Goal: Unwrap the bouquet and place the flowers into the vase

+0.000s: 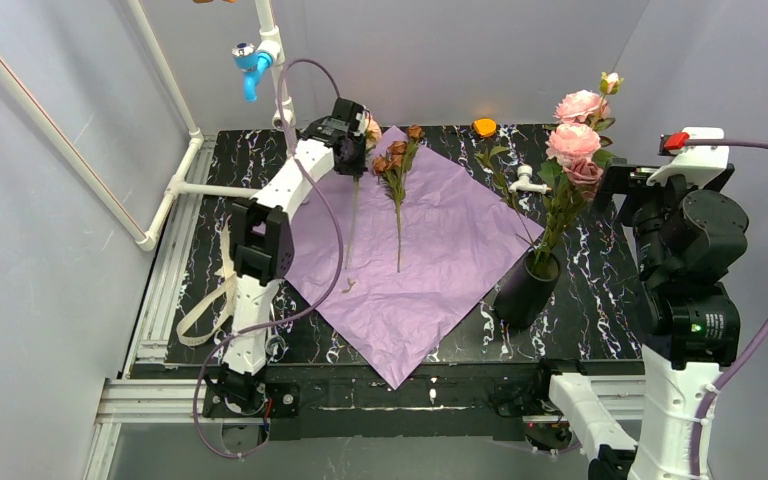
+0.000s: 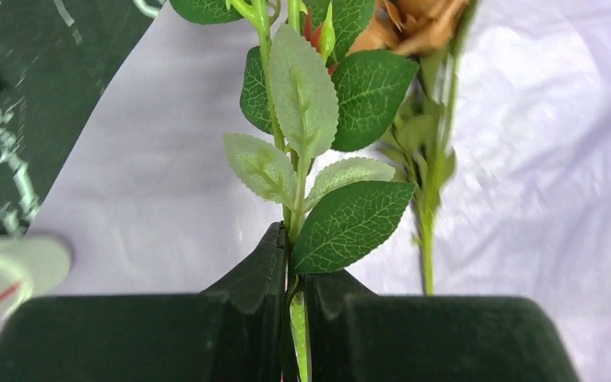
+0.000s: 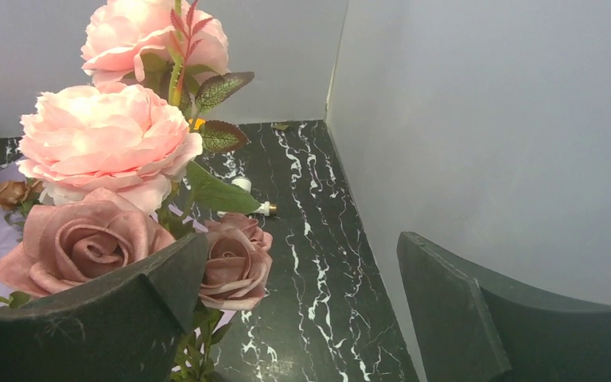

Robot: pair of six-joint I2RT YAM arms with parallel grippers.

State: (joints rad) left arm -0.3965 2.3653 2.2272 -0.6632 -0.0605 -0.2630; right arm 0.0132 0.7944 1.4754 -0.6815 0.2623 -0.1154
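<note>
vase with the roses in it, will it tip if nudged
Probably tippy: the vase is a narrow tube and the roses tower well above its mouth, leaning sideways, so it looks top-heavy. Being round, it would likely roll if it fell over.

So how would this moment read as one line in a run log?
left gripper: shut on flower stem | right gripper: open, empty | vase: holds pink roses | lilac paper: spread flat
</note>
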